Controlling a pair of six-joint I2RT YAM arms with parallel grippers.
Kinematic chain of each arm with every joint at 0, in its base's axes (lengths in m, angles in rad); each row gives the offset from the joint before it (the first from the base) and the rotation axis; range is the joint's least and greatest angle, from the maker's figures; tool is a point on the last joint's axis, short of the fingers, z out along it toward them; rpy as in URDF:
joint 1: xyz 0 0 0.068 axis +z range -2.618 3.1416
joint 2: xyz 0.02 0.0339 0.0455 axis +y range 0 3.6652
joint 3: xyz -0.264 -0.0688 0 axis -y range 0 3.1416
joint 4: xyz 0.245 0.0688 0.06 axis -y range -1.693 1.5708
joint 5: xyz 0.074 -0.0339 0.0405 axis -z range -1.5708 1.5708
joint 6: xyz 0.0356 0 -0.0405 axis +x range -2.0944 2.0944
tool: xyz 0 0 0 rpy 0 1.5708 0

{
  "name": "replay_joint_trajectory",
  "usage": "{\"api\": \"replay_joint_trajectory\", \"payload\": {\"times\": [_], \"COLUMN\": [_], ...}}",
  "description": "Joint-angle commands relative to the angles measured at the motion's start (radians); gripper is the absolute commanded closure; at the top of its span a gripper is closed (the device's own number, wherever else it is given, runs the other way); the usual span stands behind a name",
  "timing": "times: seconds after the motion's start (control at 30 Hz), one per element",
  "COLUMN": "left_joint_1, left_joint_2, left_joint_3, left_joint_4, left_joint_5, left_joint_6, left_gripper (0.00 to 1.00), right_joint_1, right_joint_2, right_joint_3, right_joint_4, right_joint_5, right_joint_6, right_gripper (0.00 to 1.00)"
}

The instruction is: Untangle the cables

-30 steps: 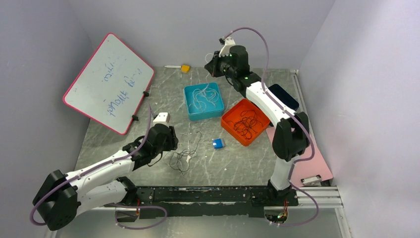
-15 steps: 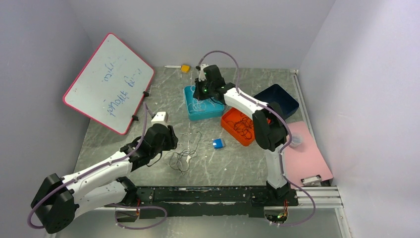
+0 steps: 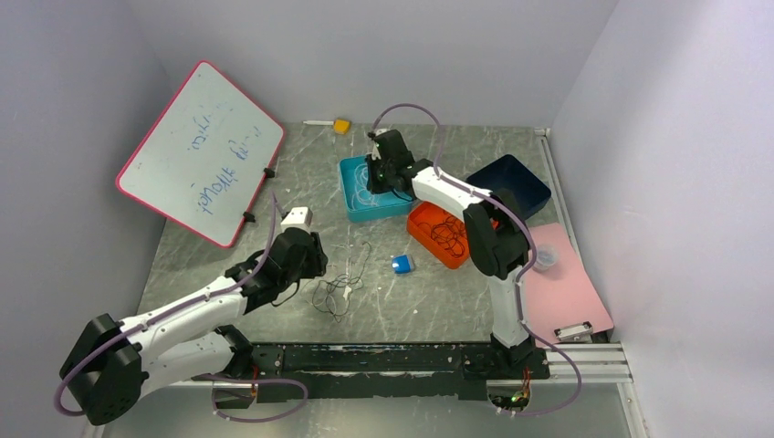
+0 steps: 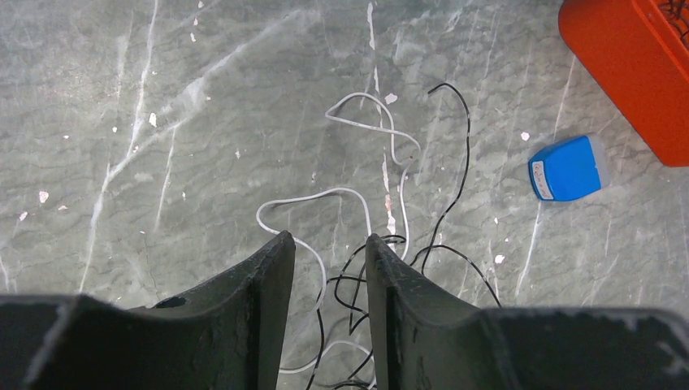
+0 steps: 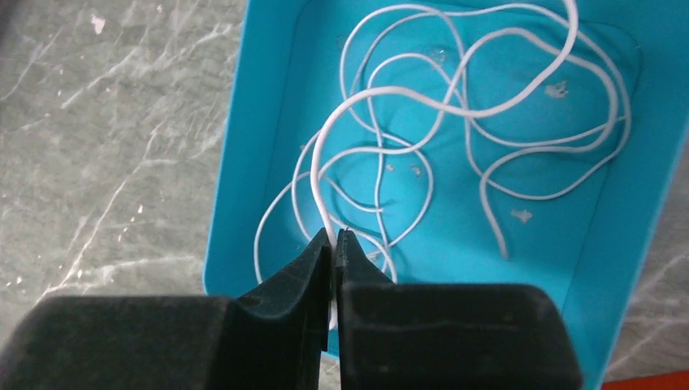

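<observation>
A small tangle of white and black cables [image 3: 339,285] lies on the table mid-left; it also shows in the left wrist view [image 4: 382,203]. My left gripper [image 4: 325,244] is open just above its near end, with wires below the fingers, and sits left of the tangle in the top view [image 3: 306,255]. My right gripper [image 5: 335,237] is shut on a white cable [image 5: 357,106] over the blue tray [image 5: 244,162]. The blue tray [image 3: 350,208] holds several white cable loops. The orange tray [image 3: 418,223] holds black cables [image 3: 452,228].
A small blue box [image 3: 402,264] lies right of the tangle, also in the left wrist view [image 4: 567,166]. A whiteboard [image 3: 196,151] leans at the back left. A dark blue bin [image 3: 520,178] and a pink sheet [image 3: 561,292] are on the right. A yellow item [image 3: 341,126] sits at the back.
My right gripper has swung from high at the back down over the blue tray, carrying the white cable. The left arm has barely moved.
</observation>
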Motion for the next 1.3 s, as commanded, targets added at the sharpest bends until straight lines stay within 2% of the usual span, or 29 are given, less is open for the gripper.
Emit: {"api": "replay_joint_trajectory", "payload": {"times": [0.0, 0.07, 0.13, 0.27, 0.57, 0.7, 0.93, 1.1, 1.27], "left_joint_1": [-0.005, -0.006, -0.006, -0.005, -0.005, -0.005, -0.004, -0.004, -0.004], "left_joint_2": [0.013, 0.014, 0.009, -0.004, 0.015, 0.033, 0.054, 0.09, 0.188], "left_joint_3": [0.022, 0.027, 0.029, 0.028, 0.048, 0.057, 0.095, 0.118, 0.165], "left_joint_4": [-0.011, -0.017, -0.024, -0.031, -0.037, -0.031, -0.054, -0.057, -0.075], "left_joint_5": [0.017, 0.016, 0.013, 0.01, 0.003, 0.019, 0.091, 0.153, 0.15], "left_joint_6": [-0.009, -0.012, -0.016, -0.023, -0.025, -0.024, -0.01, 0.017, 0.038], "left_gripper": [0.57, 0.57, 0.56, 0.54, 0.52, 0.52, 0.48, 0.43, 0.41], "right_joint_1": [-0.01, -0.01, -0.01, -0.02, -0.049, -0.053, -0.05, -0.03, 0.059], "right_joint_2": [0.047, 0.047, 0.025, -0.021, -0.171, -0.206, -0.368, -0.51, -0.604], "right_joint_3": [0.072, 0.095, 0.1, 0.143, 0.085, 0.056, -0.141, -0.349, -0.503], "right_joint_4": [-0.047, -0.042, -0.016, -0.022, -0.024, -0.054, -0.031, -0.003, 0.004], "right_joint_5": [0.039, 0.04, 0.047, 0.074, 0.163, 0.115, -0.034, -0.098, -0.081], "right_joint_6": [0.012, 0.002, -0.004, -0.022, -0.074, -0.11, -0.088, -0.019, 0.036], "right_gripper": [0.85, 0.71, 0.62, 0.55, 0.5, 0.5, 0.5, 0.5, 0.5]}}
